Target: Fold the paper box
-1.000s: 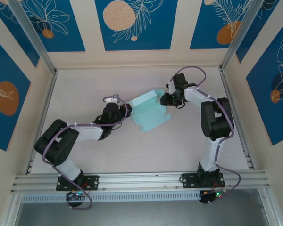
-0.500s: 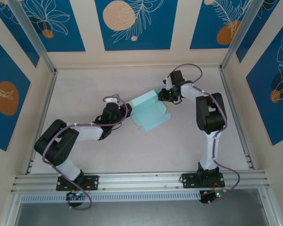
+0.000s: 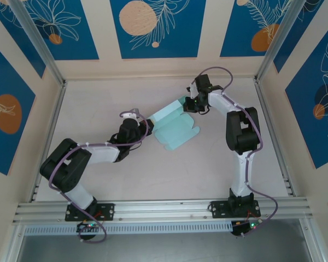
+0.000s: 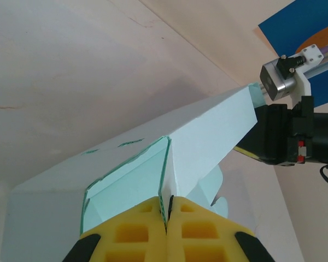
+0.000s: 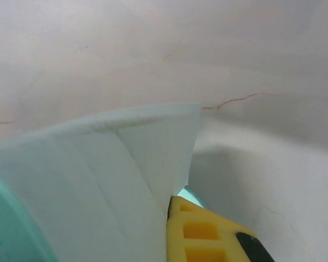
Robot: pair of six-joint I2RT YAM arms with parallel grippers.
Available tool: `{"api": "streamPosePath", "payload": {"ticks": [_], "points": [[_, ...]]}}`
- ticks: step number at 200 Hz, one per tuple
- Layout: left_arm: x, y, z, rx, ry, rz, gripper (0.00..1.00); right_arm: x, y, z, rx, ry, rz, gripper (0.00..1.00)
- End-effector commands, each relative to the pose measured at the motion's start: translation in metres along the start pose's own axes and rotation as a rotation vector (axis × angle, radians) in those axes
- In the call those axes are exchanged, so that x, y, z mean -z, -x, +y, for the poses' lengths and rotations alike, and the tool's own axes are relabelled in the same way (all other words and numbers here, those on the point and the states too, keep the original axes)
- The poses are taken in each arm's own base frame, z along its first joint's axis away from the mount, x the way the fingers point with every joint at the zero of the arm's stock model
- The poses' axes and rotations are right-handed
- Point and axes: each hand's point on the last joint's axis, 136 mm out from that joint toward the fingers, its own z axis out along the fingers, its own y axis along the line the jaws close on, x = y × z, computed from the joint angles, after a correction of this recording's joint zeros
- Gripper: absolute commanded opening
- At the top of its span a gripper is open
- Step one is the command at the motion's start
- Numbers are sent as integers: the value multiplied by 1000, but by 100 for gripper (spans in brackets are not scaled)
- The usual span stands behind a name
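Left gripper (image 3: 146, 131) clenched on the paper box (image 3: 174, 129), yellow pads (image 4: 136, 234) pressed together over a thin upright flap edge in the left wrist view. Right gripper (image 3: 188, 106) likewise closed, pinching the far corner of the same pale blue card, with one yellow pad (image 5: 199, 232) against the sheet in the right wrist view. Sits near the middle of the table (image 3: 98, 98), partly folded: one long panel lifted between the two grippers, the flat remainder with rounded tabs (image 3: 192, 131) spread toward the near right.

Risks, as a judgement:
- Tearing, or creasing away from the score line, if the arms pull apart or twist against each other. Comes from both holding thin card at opposite ends.
- Slipping of the flap out of the left pads, with only a narrow edge caught there.
- Buckling of the lifted panel if pushed together too hard.
- Bumping of the wrists, which stand close across the box.

Room for moving:
- Bare tabletop around the box, widest toward the near edge and toward the left.
- Back wall (image 3: 158, 68) not far behind the right gripper, so less margin for reaching farther away on that side.
- Frame posts (image 3: 44, 52) at the far corners, well apart from both grippers.
- Tabs lying free on the surface, untouched by either gripper.
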Motion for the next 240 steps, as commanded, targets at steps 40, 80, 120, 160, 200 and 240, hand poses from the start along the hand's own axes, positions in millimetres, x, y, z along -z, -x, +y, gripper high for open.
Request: {"api": "streamPosePath", "payload": {"ticks": [40,80,120,160,200,240], "points": [[-2,-17,22,-4,75,71,0,18,-17,26,-136,116,98,0],[-6,-21,21,7,67,86,0,17,-26,40,-163,207,115,0],[-6,-22,21,8,66,89,0,1,-48,36,-145,158,145,0],[-5,-23,23,4,70,89,0,-10,-66,41,-113,137,141,0],[0,-23,30,-17,87,76,0,-6,-76,28,-49,28,87,8],[3,-24,36,-47,110,74,0,11,-74,26,3,25,38,28]]}}
